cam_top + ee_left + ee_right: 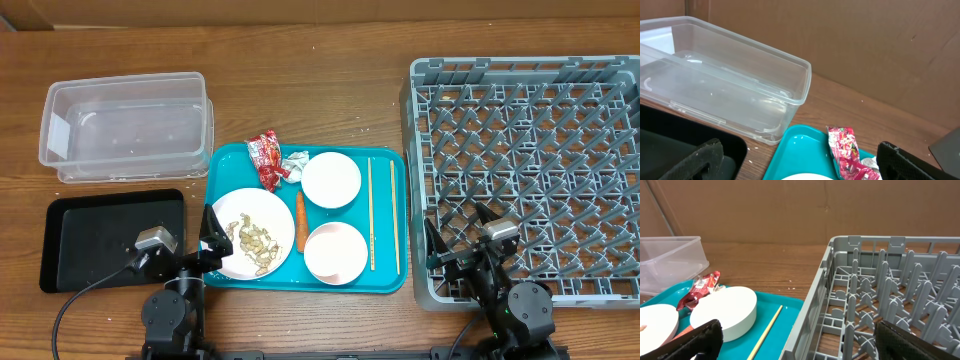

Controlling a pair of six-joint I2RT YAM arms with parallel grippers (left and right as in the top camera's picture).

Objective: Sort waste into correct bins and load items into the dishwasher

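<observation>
On the teal tray point(225, 160) lie a red snack wrapper point(265, 158), a white tissue point(295, 165), an orange carrot point(300, 221), a white plate point(252, 233) with beige nut scraps point(250, 240), two white bowls point(331, 179) point(336, 252) and chopsticks point(371, 212). The clear tub point(125, 137) and black tray point(100, 238) are at the left, the grey dish rack point(535, 160) at the right. My left gripper point(210, 240) is open and empty at the tray's front left. My right gripper point(460, 240) is open and empty over the rack's front left corner. The wrapper point(845, 150) shows in the left wrist view.
The left wrist view shows the clear tub point(725, 85) and the teal tray's corner point(795, 145). The right wrist view shows a bowl point(727, 310), a chopstick point(767, 330) and the rack wall point(812, 300). A brown cardboard wall stands behind the table.
</observation>
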